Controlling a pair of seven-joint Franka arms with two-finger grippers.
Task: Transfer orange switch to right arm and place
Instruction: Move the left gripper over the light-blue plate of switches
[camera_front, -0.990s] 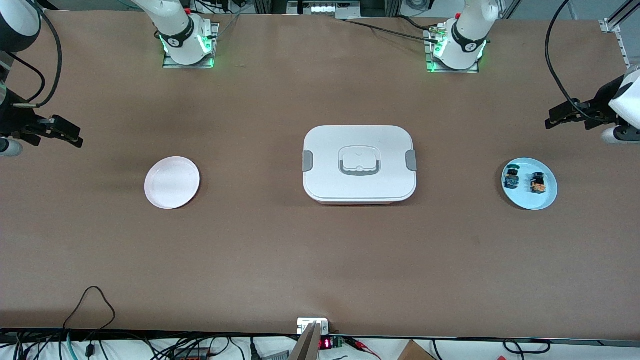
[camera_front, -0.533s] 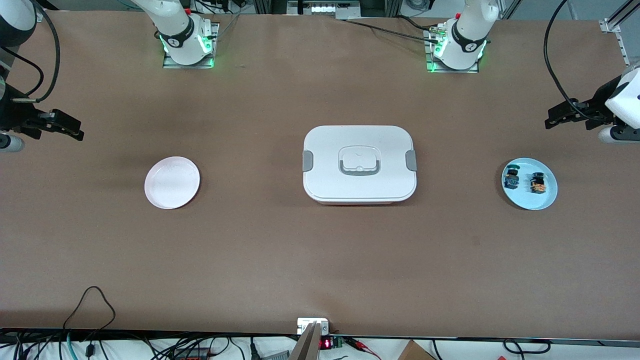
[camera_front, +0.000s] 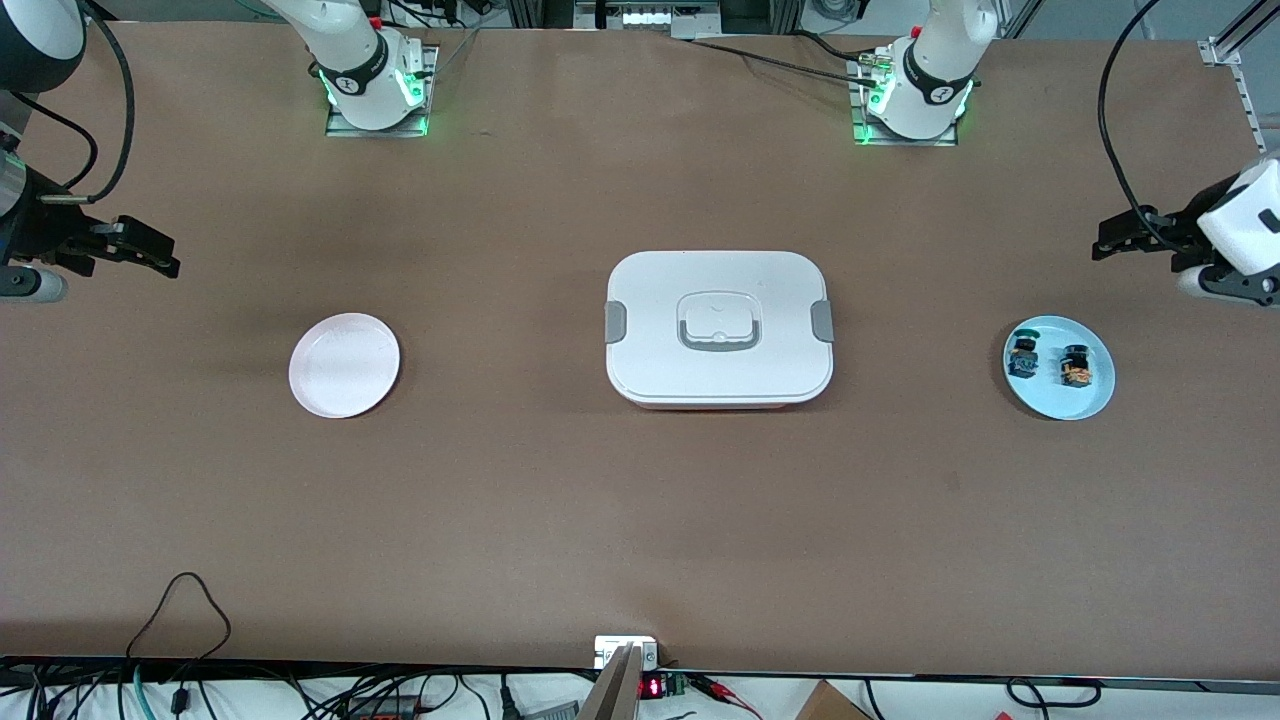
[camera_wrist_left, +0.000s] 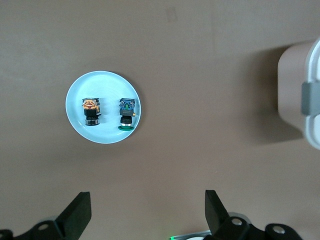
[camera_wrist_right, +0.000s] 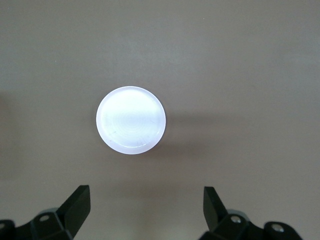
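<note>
Confusion between the two parts is the main risk: the orange switch (camera_front: 1077, 367) lies on the blue plate (camera_front: 1085, 405) just beside the blue-green switch (camera_front: 1022, 356), toward the left arm's end of the surface, so a claw finger could nudge or catch the wrong one. Both parts are small; a poor grip could also slip at handover. In the left wrist view the orange switch (camera_wrist_left: 90, 111) lies on its side, long axis parallel to its neighbour's, orange detail at one end, round end at the other. Left claw (camera_front: 1135, 235) hangs released, up near the blue plate. Right claw (camera_front: 140, 252) waits released near the white plate (camera_front: 344, 364).
</note>
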